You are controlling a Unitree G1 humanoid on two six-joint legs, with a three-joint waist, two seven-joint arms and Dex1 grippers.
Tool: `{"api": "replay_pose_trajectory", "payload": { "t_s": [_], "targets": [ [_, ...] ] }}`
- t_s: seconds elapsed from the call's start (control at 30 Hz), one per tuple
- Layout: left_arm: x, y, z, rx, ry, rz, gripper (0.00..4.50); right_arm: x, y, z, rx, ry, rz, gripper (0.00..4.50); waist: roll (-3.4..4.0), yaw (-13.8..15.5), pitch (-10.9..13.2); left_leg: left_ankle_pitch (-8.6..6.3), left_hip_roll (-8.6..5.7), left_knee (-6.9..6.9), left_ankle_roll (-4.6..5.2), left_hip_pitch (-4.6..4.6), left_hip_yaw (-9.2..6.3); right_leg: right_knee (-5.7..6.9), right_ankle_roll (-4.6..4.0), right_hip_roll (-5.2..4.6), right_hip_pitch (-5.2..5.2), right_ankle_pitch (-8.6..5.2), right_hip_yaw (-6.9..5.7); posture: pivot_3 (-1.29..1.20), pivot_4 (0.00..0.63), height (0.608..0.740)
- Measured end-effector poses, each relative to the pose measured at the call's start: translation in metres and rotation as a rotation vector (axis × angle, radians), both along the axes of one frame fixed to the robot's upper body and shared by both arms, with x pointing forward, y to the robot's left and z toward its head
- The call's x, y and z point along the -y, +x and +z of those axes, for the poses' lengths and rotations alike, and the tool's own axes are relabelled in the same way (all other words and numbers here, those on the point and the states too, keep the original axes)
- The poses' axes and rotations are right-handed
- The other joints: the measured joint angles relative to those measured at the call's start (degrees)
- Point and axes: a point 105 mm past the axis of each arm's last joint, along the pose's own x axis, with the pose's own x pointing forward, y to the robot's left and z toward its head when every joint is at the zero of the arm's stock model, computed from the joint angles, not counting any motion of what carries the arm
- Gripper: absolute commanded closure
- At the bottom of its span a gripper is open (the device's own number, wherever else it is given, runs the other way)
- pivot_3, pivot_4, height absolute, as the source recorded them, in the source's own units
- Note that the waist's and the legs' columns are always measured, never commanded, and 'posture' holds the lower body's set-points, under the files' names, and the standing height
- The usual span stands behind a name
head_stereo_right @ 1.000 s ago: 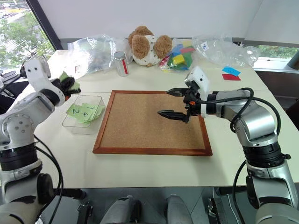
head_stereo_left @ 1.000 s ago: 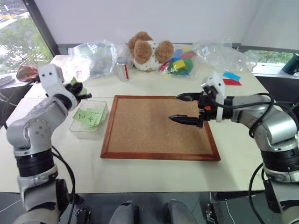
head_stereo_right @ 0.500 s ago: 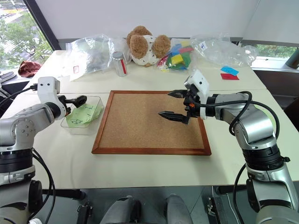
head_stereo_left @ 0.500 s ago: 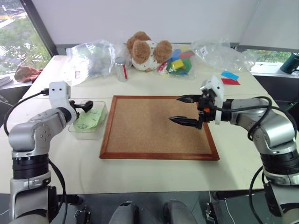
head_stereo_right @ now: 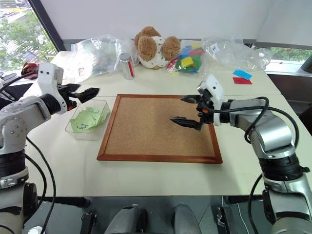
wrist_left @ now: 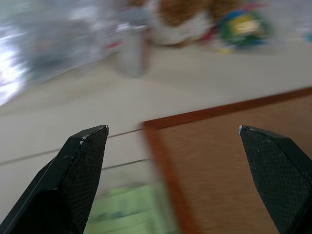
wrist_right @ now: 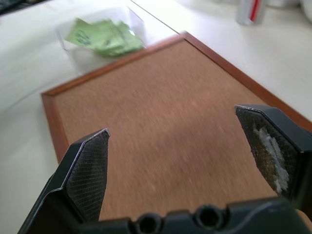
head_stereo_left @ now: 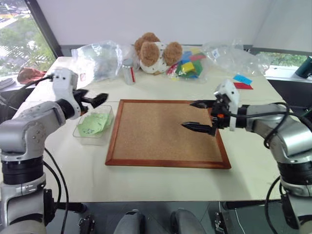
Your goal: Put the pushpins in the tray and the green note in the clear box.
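Note:
The green note [head_stereo_left: 92,124] lies crumpled inside the clear box [head_stereo_left: 92,140], which sits on the table just left of the corkboard. My left gripper [head_stereo_left: 96,99] hovers open a little above the box's far edge, pointing toward the board, with nothing between its fingers [wrist_left: 80,161]. My right gripper [head_stereo_left: 199,116] hangs open and empty over the right part of the board. From the right wrist view the note [wrist_right: 105,36] shows in the box beyond the board's corner. The pushpins and the tray are out of view.
A wood-framed corkboard [head_stereo_left: 161,134] fills the table's middle. At the back are a teddy bear [head_stereo_left: 155,52], a metal can [head_stereo_left: 128,72], big clear bags [head_stereo_left: 97,58], coloured blocks [head_stereo_left: 187,67] and blue and red notes [head_stereo_left: 242,81].
My left gripper went down to the clear box, opened and let go of the green paper it held, then rose toward the corkboard. The right gripper barely moved.

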Motion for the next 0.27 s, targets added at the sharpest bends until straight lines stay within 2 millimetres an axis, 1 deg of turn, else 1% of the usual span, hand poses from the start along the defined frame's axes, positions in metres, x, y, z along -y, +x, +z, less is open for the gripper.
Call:
{"api": "replay_pose_trajectory", "payload": {
  "t_s": [0.03, 0.07, 0.13, 0.2, 0.27],
  "targets": [
    [0.005, -0.004, 0.002, 0.005, 0.003, -0.042, 0.09, 0.001, -0.002, -0.002, -0.011, -0.001, -0.004, 0.00, 0.00, -0.11, 0.00, 0.00, 0.00, 0.00, 0.00, 0.01, 0.00, 0.00, 0.00, 0.00, 0.00, 0.00, 0.00, 0.00, 0.150, 0.740],
    [0.011, -0.010, -0.001, 0.005, 0.034, -0.102, 0.09, 0.002, -0.006, -0.004, -0.017, 0.002, -0.010, 0.00, 0.00, -0.35, 0.00, 0.00, 0.00, -0.03, 0.00, 0.02, 0.02, -0.02, 0.00, 0.01, -0.01, 0.00, 0.01, 0.00, 0.150, 0.740],
    [0.024, -0.023, -0.015, -0.019, 0.087, -0.225, 0.09, 0.009, -0.013, -0.010, -0.044, -0.003, -0.039, 0.00, 0.04, -0.54, 0.00, 0.02, 0.01, -0.05, -0.02, 0.07, 0.04, 0.02, -0.01, 0.01, 0.00, -0.01, 0.04, 0.00, 0.150, 0.740],
    [0.033, -0.034, -0.031, -0.055, 0.112, -0.326, 0.09, 0.014, -0.017, -0.011, -0.050, -0.003, -0.064, 0.00, 0.03, -0.49, 0.00, 0.04, 0.01, -0.03, -0.05, 0.08, 0.04, 0.03, -0.02, 0.01, 0.01, -0.01, 0.05, 0.00, 0.150, 0.740],
    [0.037, -0.042, -0.038, -0.063, 0.130, -0.394, 0.09, 0.014, -0.020, -0.010, -0.042, 0.002, -0.075, 0.00, 0.02, -0.31, 0.01, -0.02, 0.01, -0.01, 0.06, 0.08, 0.02, 0.07, -0.03, 0.01, 0.01, -0.01, 0.03, 0.00, 0.150, 0.740]
  ]
}}
